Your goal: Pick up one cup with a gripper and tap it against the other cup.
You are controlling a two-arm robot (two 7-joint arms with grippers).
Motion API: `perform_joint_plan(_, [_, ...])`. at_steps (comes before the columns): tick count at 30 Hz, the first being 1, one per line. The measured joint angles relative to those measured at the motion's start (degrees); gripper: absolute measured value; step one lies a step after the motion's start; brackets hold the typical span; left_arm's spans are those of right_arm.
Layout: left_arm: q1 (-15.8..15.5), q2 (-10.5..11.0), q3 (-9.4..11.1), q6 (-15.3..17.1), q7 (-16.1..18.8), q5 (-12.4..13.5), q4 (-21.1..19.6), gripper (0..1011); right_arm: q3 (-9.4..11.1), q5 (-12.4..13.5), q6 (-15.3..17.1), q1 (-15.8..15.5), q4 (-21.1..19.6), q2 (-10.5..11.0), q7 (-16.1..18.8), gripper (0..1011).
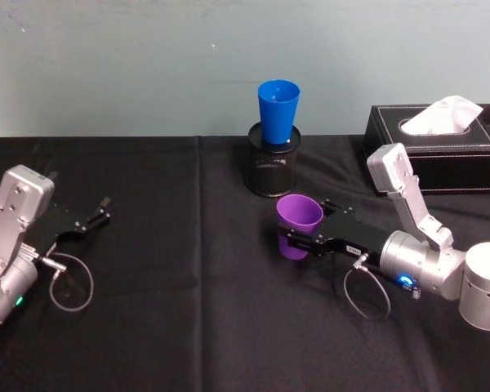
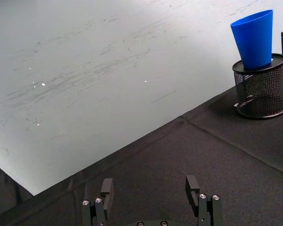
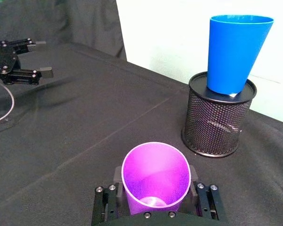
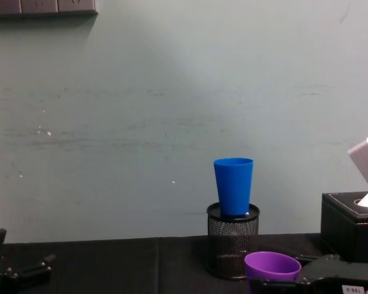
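Head view: my right gripper (image 1: 294,238) is closing on the purple cup (image 1: 299,219), which sits upright. The blue cup (image 1: 278,110) stands at about 12 o'clock from it, seated on top of the mesh pen holder (image 1: 272,167). My left gripper (image 1: 94,220) idles at 9 o'clock, spread wide and well apart.

Left wrist view: the blue cup (image 2: 254,37) is far off.

Right wrist view: the purple cup (image 3: 155,176) sits between my fingers (image 3: 205,200).

Chest view: the blue cup (image 4: 233,187) rises at 11 o'clock above the purple cup (image 4: 273,266), so I judge a lift and a forward reach.
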Motion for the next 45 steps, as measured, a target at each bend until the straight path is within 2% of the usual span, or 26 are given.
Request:
perform_joint_plan(4, [0.0, 0.0, 0.0, 0.0, 0.0, 0.0, 0.0, 1000, 0.17, 0.07, 0.53, 0.02, -0.48, -0.02, 0.0, 754])
perform_joint_plan(14, [0.0, 0.0, 0.0, 0.0, 0.0, 0.0, 0.0, 1000, 1.43, 1.16, 2.3, -0.24, -7.3, 1.61, -0.42, 718])
perform_joint_plan(22, [0.0, 0.0, 0.0, 0.0, 0.0, 0.0, 0.0, 1000, 1.13, 0.96, 3.75, 0.81, -11.06, 3.05, -0.65, 718])
perform_joint_plan(29, [0.0, 0.0, 0.0, 0.0, 0.0, 0.0, 0.0, 1000, 0.15, 0.27, 4.8, 2.01, -11.88, 3.8, -0.36, 718])
perform_joint_plan(45, [0.0, 0.0, 0.0, 0.0, 0.0, 0.0, 0.0, 1000, 0.21, 0.31, 4.75, 1.92, -11.83, 3.73, -0.38, 718])
